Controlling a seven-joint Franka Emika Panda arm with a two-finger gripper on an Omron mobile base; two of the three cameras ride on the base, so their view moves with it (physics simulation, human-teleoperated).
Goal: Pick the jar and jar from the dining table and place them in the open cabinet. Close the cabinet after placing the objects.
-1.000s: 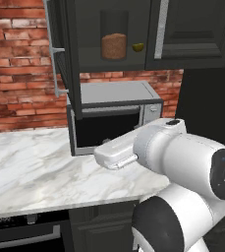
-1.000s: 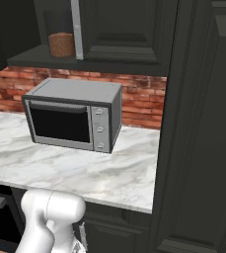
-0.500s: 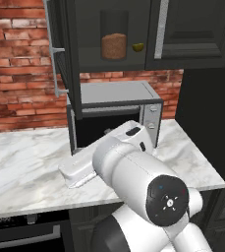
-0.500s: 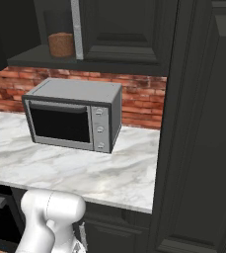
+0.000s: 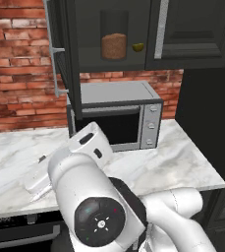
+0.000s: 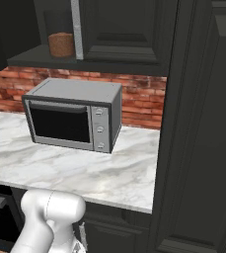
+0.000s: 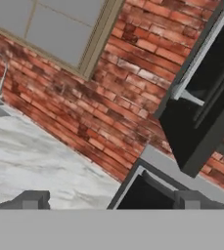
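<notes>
One jar with reddish-brown grainy filling stands on the shelf of the open black cabinet; in the right base view this jar sits at the shelf's right end. The other jar and the dining table are out of view. The cabinet's left door hangs open, its silver handle facing out. My gripper is open, fingertips wide apart with nothing between them. It points at the brick wall, low over the counter, left of and well below the cabinet door.
A steel microwave stands on the marble counter under the cabinet. A small yellow thing lies beside the jar. A faucet rises at the far left. A tall dark cabinet wall closes the right side.
My arm has swung left and down across the left base view, and the hand went from in front of the microwave to over the counter's left part. Jar and cabinet door stay put.
</notes>
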